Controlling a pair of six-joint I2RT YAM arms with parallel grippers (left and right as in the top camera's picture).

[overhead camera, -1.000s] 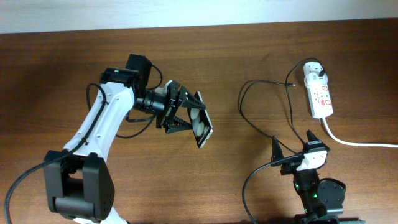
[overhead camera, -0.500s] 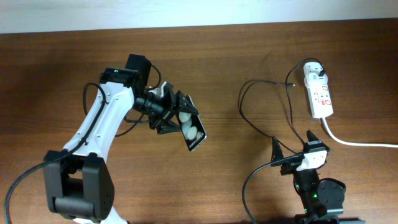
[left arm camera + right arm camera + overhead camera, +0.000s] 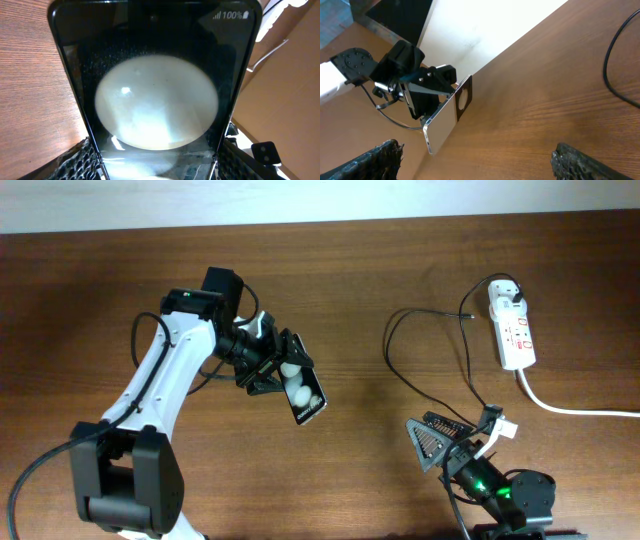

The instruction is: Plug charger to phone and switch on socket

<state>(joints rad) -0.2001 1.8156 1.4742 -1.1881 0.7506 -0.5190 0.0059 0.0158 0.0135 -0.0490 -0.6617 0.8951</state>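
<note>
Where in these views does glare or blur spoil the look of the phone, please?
Left wrist: the phone fills the frame, a big white oval, part of the picture shown, not glare, across its glossy screen. Overhead: sharp, evenly lit. Right wrist: its pale side looks crisp, without glare.

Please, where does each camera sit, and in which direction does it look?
Overhead: fixed above the table, looking straight down; shows the left arm, the right arm, the phone, the charger and the socket.
Left wrist: on the left arm, looking along the left gripper at the phone it grips; its fingers show at the bottom corners.
Right wrist: on the right arm, looking across the table towards the left arm and phone; the open right gripper shows its fingers below.
Shared: all three views show the phone.
</note>
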